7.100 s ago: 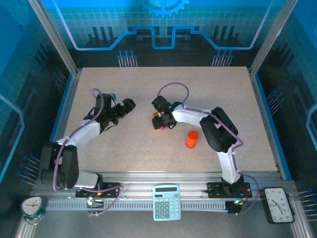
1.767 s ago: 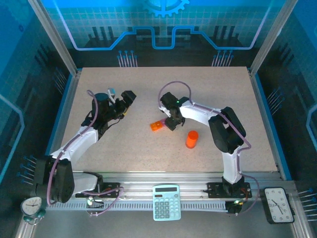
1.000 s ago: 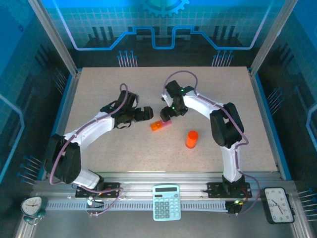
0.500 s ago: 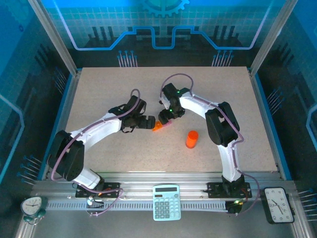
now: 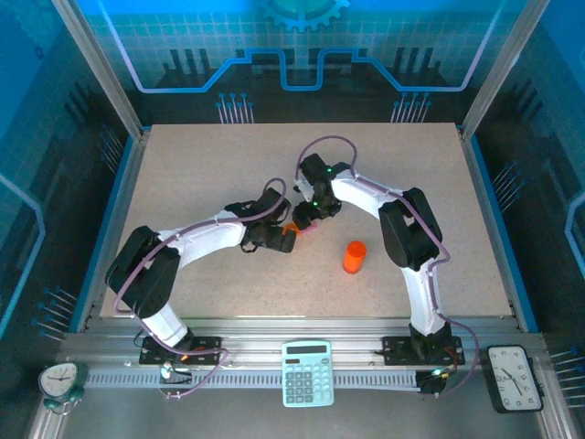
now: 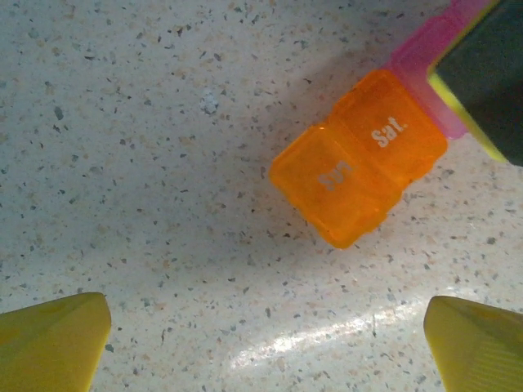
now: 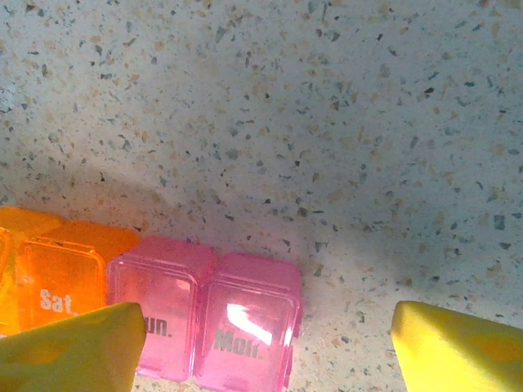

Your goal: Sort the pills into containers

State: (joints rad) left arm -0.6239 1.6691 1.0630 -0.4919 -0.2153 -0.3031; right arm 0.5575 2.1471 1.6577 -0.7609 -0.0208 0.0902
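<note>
— How many arms?
— Two: the left arm (image 5: 201, 233) and the right arm (image 5: 366, 194).
— And pill strips?
— One strip (image 5: 292, 230). Going by the wrist views, I count two orange compartments (image 6: 359, 167) and two pink compartments (image 7: 204, 318) in it. Whether it has more, I can't tell.
— Bottles?
— One bottle (image 5: 354, 256), orange.
— What about the near rail?
— One calculator (image 5: 307, 372) and two clocks: one round clock (image 5: 59, 380) at the left end and one square clock (image 5: 517, 377) at the right.
— Tables?
— One table (image 5: 192, 165).
</note>
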